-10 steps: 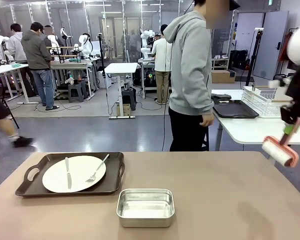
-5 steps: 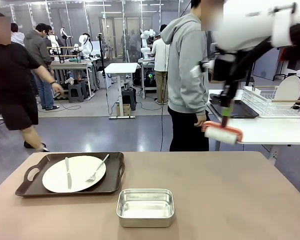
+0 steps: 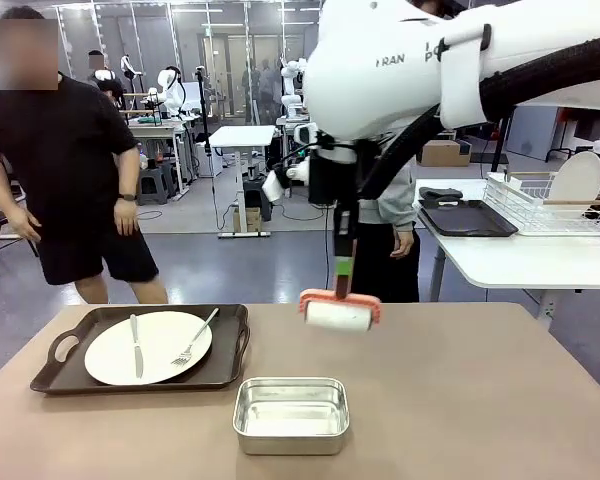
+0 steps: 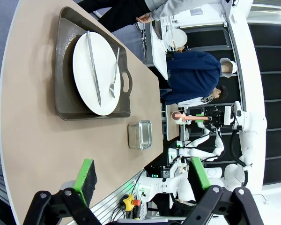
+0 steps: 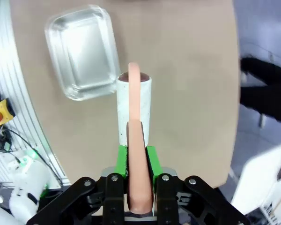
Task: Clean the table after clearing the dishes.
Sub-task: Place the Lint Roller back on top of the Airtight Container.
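Table below downturned right claw's roller

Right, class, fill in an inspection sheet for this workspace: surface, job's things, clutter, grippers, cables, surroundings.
Surface: tan table, no spills seen.
Job's things: plate with knife and fork on dark tray, left.
Clutter: metal pan, near middle.
Grippers: right gripper shut on lint roller, held over table; left gripper open, empty.
Cables: black hose along right arm.
Surroundings: person in black at far side; white side table with rack.
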